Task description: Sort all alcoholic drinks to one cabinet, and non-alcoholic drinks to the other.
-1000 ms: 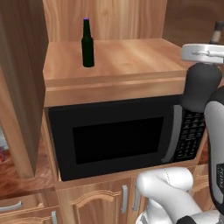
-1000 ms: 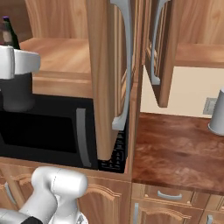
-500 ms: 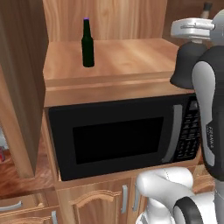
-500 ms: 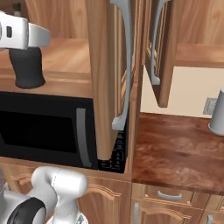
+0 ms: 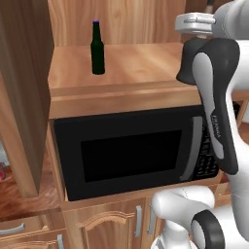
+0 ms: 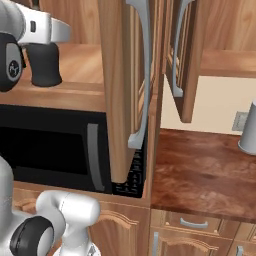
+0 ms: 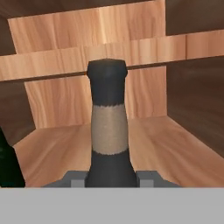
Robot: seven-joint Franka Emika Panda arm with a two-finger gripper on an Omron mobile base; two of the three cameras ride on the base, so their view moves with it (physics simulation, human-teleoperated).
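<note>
The wooden shelf [image 5: 136,63] sits inside the open cabinet, directly above the black microwave [image 5: 131,155]; on it a slim dark-green bottle [image 5: 97,48] with a purple cap stands upright, toward the left and front, apart from the shelf's front edge; in the hand view the same shelf [image 7: 175,144] spreads out as pale wood boards, with the cabinet's back wall behind; to the right, lower down, a dark brown counter [image 6: 200,175] runs beside the microwave; a grey cylindrical thing [image 6: 248,127] stands on it at the far right edge, cut off by the frame.
</note>
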